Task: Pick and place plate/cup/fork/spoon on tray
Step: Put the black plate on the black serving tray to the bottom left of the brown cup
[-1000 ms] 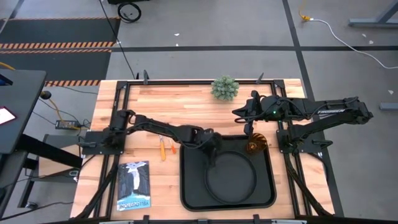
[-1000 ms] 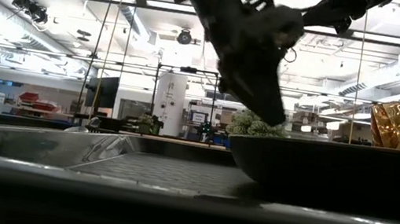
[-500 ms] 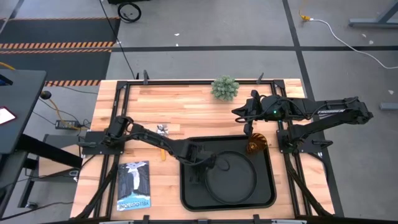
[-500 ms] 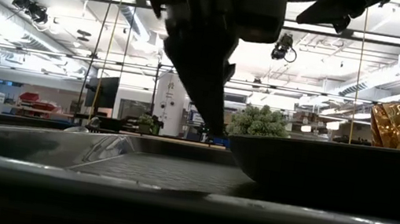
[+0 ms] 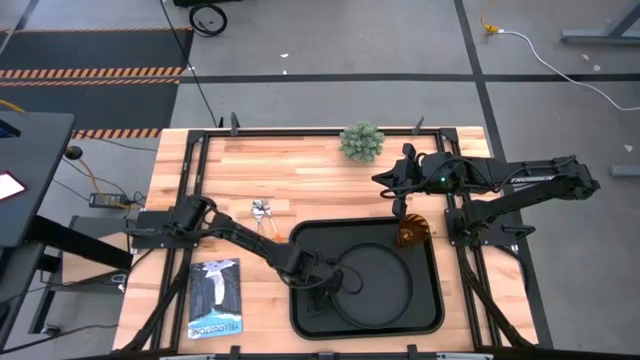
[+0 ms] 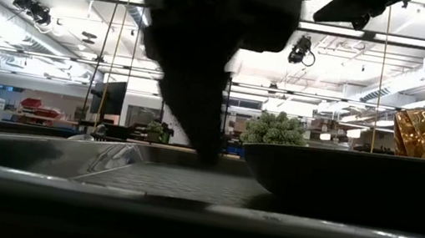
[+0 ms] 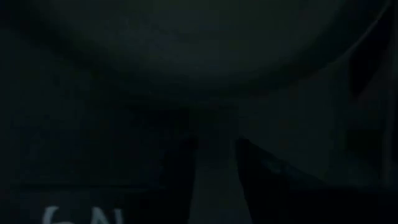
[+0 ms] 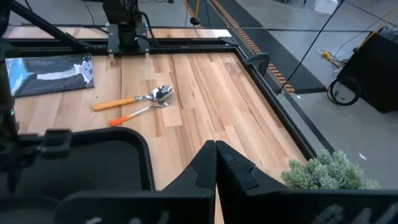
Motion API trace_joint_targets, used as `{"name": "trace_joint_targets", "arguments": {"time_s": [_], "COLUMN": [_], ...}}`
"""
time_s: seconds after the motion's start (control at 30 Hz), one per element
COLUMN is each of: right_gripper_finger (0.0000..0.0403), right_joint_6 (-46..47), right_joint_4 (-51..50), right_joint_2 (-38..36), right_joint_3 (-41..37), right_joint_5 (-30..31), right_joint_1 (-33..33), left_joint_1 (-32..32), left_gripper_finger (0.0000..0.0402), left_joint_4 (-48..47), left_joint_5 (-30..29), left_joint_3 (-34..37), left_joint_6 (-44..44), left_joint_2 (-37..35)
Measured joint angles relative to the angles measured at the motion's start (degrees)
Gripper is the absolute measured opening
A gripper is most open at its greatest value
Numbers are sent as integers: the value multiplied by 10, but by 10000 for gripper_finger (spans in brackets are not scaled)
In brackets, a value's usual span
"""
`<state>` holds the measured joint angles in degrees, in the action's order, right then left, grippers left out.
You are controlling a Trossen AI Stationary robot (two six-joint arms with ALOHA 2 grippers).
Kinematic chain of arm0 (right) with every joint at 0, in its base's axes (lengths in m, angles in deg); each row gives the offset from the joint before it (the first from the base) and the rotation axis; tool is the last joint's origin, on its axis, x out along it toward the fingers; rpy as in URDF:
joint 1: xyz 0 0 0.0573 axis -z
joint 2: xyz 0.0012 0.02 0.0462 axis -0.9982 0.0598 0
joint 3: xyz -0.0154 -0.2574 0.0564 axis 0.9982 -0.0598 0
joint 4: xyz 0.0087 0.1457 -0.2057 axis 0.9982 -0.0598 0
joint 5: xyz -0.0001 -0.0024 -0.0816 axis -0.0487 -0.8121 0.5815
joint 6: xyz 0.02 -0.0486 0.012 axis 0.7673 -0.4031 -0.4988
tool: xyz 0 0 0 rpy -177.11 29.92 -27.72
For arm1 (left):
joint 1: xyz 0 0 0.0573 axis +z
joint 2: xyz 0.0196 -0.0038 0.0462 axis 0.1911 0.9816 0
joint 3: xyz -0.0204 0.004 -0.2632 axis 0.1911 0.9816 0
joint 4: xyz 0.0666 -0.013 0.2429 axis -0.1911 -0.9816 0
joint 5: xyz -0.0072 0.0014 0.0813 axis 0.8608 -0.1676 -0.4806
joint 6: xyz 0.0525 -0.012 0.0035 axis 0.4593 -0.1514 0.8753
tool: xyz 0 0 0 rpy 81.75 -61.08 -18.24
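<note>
The black tray (image 5: 300, 310) lies at the table's near middle. The round black plate (image 5: 372, 285) lies flat in it; the low view shows its rim (image 6: 357, 170). The amber cup (image 5: 410, 233) stands upright in the tray's far right corner. The spoon (image 8: 134, 99) and the fork (image 8: 140, 111) lie side by side on the wood, left of the tray's far left corner (image 5: 263, 212). My left gripper (image 5: 335, 284) is low over the tray at the plate's left rim. My right gripper (image 8: 215, 149) is shut and empty, above the table beyond the cup.
A green spiky plant ball (image 5: 361, 141) stands at the far edge. A magazine (image 5: 215, 297) lies at the near left, beside the tray. Black frame rails run along the table's edges. Bare wood lies between the plant and the tray.
My left gripper has gone from the plate's far left rim toward the table's near edge, over the tray's left part, and its arm has swung off the fork and spoon, which now show. The plate, cup and my right arm have stayed put.
</note>
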<state>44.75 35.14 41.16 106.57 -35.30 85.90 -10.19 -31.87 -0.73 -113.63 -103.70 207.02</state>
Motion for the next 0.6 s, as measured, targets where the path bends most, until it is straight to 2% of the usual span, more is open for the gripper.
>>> {"name": "trace_joint_targets", "arguments": {"time_s": [0.43,0.6], "right_gripper_finger": [8,8], "right_joint_6": [0,0], "right_joint_4": [-9,-5], "right_joint_2": [0,0], "right_joint_3": [0,0], "right_joint_5": [-20,-20], "right_joint_1": [-5,-5], "left_joint_1": [0,0], "left_gripper_finger": [125,125], "left_joint_4": [82,104], "left_joint_5": [-73,-76], "left_joint_3": [0,0], "left_joint_6": [-6,-6], "left_joint_2": [31,31]}}
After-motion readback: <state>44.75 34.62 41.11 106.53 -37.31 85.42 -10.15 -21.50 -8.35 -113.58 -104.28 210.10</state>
